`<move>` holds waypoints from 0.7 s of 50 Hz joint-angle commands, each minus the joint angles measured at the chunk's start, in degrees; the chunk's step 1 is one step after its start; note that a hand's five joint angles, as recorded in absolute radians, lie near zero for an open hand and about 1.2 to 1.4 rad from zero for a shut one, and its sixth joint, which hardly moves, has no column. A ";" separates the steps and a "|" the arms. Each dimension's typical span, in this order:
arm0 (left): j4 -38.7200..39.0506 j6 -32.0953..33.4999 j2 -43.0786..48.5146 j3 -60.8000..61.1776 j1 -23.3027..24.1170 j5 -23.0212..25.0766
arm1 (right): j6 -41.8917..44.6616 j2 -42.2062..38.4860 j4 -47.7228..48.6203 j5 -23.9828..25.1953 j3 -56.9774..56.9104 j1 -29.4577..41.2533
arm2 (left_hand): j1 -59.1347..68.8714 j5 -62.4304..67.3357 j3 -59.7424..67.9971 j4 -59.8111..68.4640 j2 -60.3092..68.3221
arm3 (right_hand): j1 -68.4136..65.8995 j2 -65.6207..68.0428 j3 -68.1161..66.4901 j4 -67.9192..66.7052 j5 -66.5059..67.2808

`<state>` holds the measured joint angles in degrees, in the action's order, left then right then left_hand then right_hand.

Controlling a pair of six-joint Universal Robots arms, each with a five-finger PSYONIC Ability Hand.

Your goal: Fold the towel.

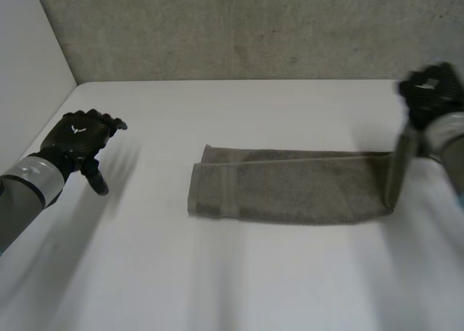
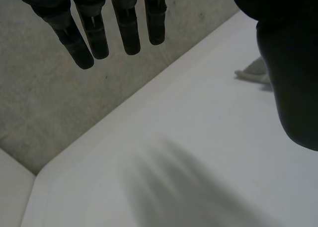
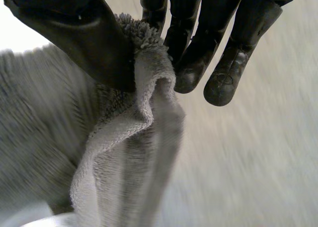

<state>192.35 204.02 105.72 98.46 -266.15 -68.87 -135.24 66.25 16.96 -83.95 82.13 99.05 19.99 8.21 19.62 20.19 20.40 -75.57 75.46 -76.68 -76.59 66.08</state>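
White worktop [image 1: 217, 287] lies nearest in the head view, and at its centre the grey-brown towel [image 1: 290, 186] lies as a long folded strip, running from 9 o'clock to 3 o'clock. Its 9 o'clock end lies flat, with two layers showing at the edge. Its 3 o'clock end is raised off the worktop and hangs from the right hand [image 1: 433, 88], which is above the worktop at about 2 o'clock. In the right wrist view the thumb and one of the fingers [image 3: 154, 8] pinch the top edge of the towel [image 3: 124, 152], and the cloth falls down from them in a fold; the other fingers are slightly bent just beside it. The left hand [image 1: 80, 139] hovers at 9 o'clock, well apart from the towel, with its fingers [image 2: 94, 33] straight, a little spread, and holding nothing. Rough grey wall [image 1: 239, 27] stands behind the worktop at 12 o'clock.
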 commanded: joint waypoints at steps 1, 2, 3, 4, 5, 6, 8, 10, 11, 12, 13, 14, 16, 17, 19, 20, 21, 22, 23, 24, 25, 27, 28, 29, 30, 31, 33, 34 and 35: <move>0.39 -2.39 -0.08 -2.13 3.09 -0.39 | -0.47 -8.13 0.36 -1.83 -6.88 25.01 | -3.05 -1.27 -2.68 -3.24 -3.46 | -4.43 4.54 -3.32 -3.41 3.92; 0.39 -2.40 -0.08 -2.13 3.10 -0.39 | -0.47 -8.15 0.36 -1.83 -6.89 25.06 | -3.05 -1.27 -2.68 -3.24 -3.46 | -4.43 4.54 -3.32 -3.41 3.92; 0.39 -3.18 -0.08 -2.30 3.36 -0.39 | -0.47 -9.81 0.36 -1.57 -7.33 28.62 | -3.05 -1.27 -2.68 -3.24 -3.46 | -4.43 4.54 -3.32 -3.41 3.92; 0.39 -3.88 -0.08 -2.39 3.71 -0.39 | -0.47 -11.30 0.62 -1.48 -7.42 31.18 | -3.05 -1.27 -2.68 -3.24 -3.46 | -4.43 4.54 -3.32 -3.41 3.92; 0.39 -3.89 -0.08 -2.39 3.71 -0.39 | -0.47 -11.32 0.62 -1.48 -7.42 31.21 | -3.05 -1.27 -2.68 -3.24 -3.46 | -4.43 4.54 -3.32 -3.41 3.92; 0.39 -4.50 -0.08 -2.57 4.15 -0.39 | -0.47 -12.62 1.06 -1.30 -7.42 33.21 | -3.05 -1.27 -2.68 -3.24 -3.46 | 5.83 -5.73 6.94 6.86 -6.35; 0.39 -4.94 -0.08 -2.74 4.67 -0.39 | -0.47 -13.33 1.67 -1.30 -7.42 34.45 | -3.05 -1.27 -2.68 -3.24 -3.46 | 22.09 -21.99 23.20 23.11 -22.61; 0.39 -5.30 0.01 -2.92 5.29 -0.39 | -0.47 -13.78 2.11 -1.04 -7.42 34.90 | -3.05 -1.27 -2.68 -3.24 -3.46 | 43.78 -43.68 44.89 44.81 -44.30; 0.48 -5.47 0.10 -3.01 5.90 -0.39 | -0.47 -13.95 2.11 -1.12 -7.42 34.90 | -3.05 -1.27 -2.68 -3.24 -3.46 | 64.27 -64.16 65.38 65.29 -64.78; 0.57 -5.47 0.18 -3.18 6.34 -0.39 | -0.56 -14.04 1.77 -1.47 -7.42 34.81 | -3.05 -1.27 -2.68 -3.24 -3.46 | 65.57 -65.46 66.68 66.59 -66.08; 0.57 -5.47 0.19 -3.18 6.35 -0.39 | -0.56 -14.04 1.76 -1.48 -7.42 34.81 | -3.05 -1.27 -2.68 -3.24 -3.46 | 65.57 -65.46 66.68 66.59 -66.08; 0.74 -5.47 0.36 -3.18 6.96 -0.39 | -0.64 -13.78 1.50 -1.56 -7.16 34.46 | -3.05 -1.27 -2.68 -3.24 -3.46 | 65.57 -65.46 66.68 66.59 -66.08; 0.92 -5.47 0.53 -3.36 7.57 -0.39 | -0.82 -13.08 1.15 -1.74 -6.45 33.84 | -3.05 -1.27 -2.68 -3.24 -3.46 | 65.57 -65.46 66.68 66.59 -66.08; 1.09 -5.47 0.71 -3.71 8.45 -0.48 | -1.25 -12.29 0.71 -1.83 -5.41 33.06 | -2.88 -1.10 -2.51 -3.08 -3.29 | 65.57 -65.46 66.68 66.59 -66.08; 1.27 -5.56 0.80 -3.97 9.33 -0.48 | -1.78 -10.81 0.10 -1.83 -4.09 31.92 | -2.88 -1.10 -2.51 -3.08 -3.29 | 65.57 -65.46 66.68 66.59 -66.08; 1.44 -5.56 0.89 -4.32 10.47 -0.48 | -2.66 -9.05 -0.60 -1.83 -2.51 30.26 | -2.88 -1.10 -2.51 -3.08 -3.29 | 65.57 -65.46 66.68 66.59 -66.08; 1.45 -5.56 0.89 -4.33 10.48 -0.48 | -2.67 -9.03 -0.61 -1.83 -2.50 30.24 | -2.88 -1.10 -2.51 -3.08 -3.29 | 65.57 -65.46 66.68 66.59 -66.08; 1.71 -5.65 0.89 -4.50 11.44 -0.48 | -3.88 -7.29 -1.39 -1.83 -0.58 27.89 | -2.88 -1.10 -2.51 -3.08 -3.29 | 65.57 -65.46 66.68 66.59 -66.08; 1.71 -5.65 0.89 -4.50 11.45 -0.48 | -5.20 -5.54 -2.36 -1.57 1.70 25.43 | -2.88 -1.10 -2.51 -3.08 -3.29 | 65.57 -65.46 66.68 66.59 -66.08; 2.14 -5.65 0.98 -4.59 12.58 -0.48 | -5.21 -5.52 -2.37 -1.56 1.72 25.41 | -2.88 -1.10 -2.51 -3.08 -3.29 | 65.57 -65.46 66.68 66.59 -66.08; 2.67 -5.65 1.15 -4.68 13.81 -0.48 | -6.17 -3.86 -3.24 -1.39 4.07 23.41 | -2.88 -1.10 -2.51 -3.08 -3.29 | 65.57 -65.46 66.68 66.59 -66.08; 3.20 -5.65 1.50 -4.77 15.13 -0.57 | -7.14 -2.46 -4.20 -1.21 6.36 21.65 | -2.88 -1.10 -2.51 -3.08 -3.29 | 65.57 -65.46 66.68 66.59 -66.08; 3.46 -5.65 1.68 -4.77 16.27 -0.57 | -7.58 -1.40 -5.00 -0.86 8.64 20.06 | -2.88 -1.10 -2.51 -3.08 -3.29 | 65.57 -65.46 66.68 66.59 -66.08; 3.47 -5.65 1.68 -4.77 16.28 -0.57 | -7.59 -1.39 -5.00 -0.86 8.67 20.05 | -2.88 -1.10 -2.51 -3.08 -3.29 | 65.57 -65.46 66.68 66.59 -66.08; 3.64 -5.65 1.85 -4.77 17.24 -0.65 | -7.59 -0.78 -5.53 -0.51 11.10 18.13 | -2.88 -1.10 -2.51 -3.08 -3.29 | 64.86 -64.76 65.97 65.88 -65.38; 3.64 -5.65 1.85 -4.77 17.25 -0.66 | -7.24 -0.60 -5.62 -0.25 13.48 16.29 | -2.88 -1.10 -2.51 -3.08 -3.29 | 59.65 -59.55 60.76 60.67 -60.17; 3.64 -5.65 2.20 -4.33 18.65 -0.74 | -7.06 -0.60 -5.27 0.02 15.59 14.35 | -2.88 -1.10 -2.51 -3.08 -3.29 | 56.26 -56.16 57.38 57.29 -56.78; 3.64 -5.65 2.21 -4.33 18.65 -0.74 | -7.06 -0.60 -5.27 0.02 15.61 14.33 | -2.88 -1.10 -2.51 -3.08 -3.29 | 56.23 -56.13 57.34 57.26 -56.75; 3.64 -5.65 2.64 -4.15 19.26 -1.00 | -7.06 -0.60 -5.01 0.28 17.17 12.51 | -2.88 -1.10 -2.51 -3.08 -3.29 | 51.90 -51.80 53.01 52.93 -52.42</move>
<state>195.79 198.37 107.48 93.76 -249.38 -69.48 -142.52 65.09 11.88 -84.59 92.80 117.35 19.91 8.20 19.61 20.19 20.40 -15.40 14.90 -14.87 -15.18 5.06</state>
